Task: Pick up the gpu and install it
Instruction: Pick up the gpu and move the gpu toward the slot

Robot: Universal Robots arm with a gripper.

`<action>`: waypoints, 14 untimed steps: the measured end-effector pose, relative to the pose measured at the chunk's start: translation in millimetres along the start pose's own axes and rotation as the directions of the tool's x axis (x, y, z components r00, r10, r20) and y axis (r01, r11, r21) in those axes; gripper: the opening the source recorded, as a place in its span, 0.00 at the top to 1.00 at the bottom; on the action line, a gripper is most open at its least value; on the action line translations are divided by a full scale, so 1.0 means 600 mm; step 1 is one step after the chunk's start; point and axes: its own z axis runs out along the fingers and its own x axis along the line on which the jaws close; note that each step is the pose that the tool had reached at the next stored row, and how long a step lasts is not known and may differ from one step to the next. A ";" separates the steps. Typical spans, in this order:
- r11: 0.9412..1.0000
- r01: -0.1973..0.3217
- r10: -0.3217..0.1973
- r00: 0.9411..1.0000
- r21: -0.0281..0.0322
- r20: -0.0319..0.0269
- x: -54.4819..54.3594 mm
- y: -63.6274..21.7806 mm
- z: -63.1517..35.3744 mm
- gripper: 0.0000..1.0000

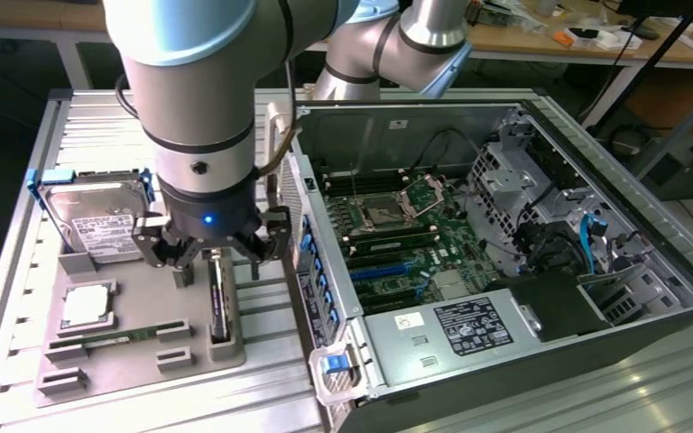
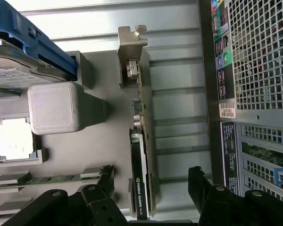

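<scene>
Black robot hand (image 2: 151,175), wide and empty, hangs above the thin green-and-black gpu card (image 2: 141,141), whose long axis crosses its gap.

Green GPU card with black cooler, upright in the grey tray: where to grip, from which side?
Probably clamp the green circuit-board card with black cooler across its flat faces near mid-length, from straight above. It stands on edge in the grey tray, thin top edge free, and the open tool hangs over it.

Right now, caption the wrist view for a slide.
Open gripper hovers over the gpu, standing on edge in its gray tray.
</scene>
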 end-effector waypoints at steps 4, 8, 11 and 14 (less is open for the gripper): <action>1.000 -0.012 0.012 1.000 0.002 0.000 0.002 0.000 0.004 0.26; 1.000 -0.026 0.026 1.000 0.005 0.002 0.003 -0.001 0.010 0.26; 0.999 -0.038 0.038 0.999 0.007 0.002 0.004 -0.001 0.014 0.26; 0.999 -0.046 0.046 0.999 0.007 0.003 0.007 -0.001 0.016 0.26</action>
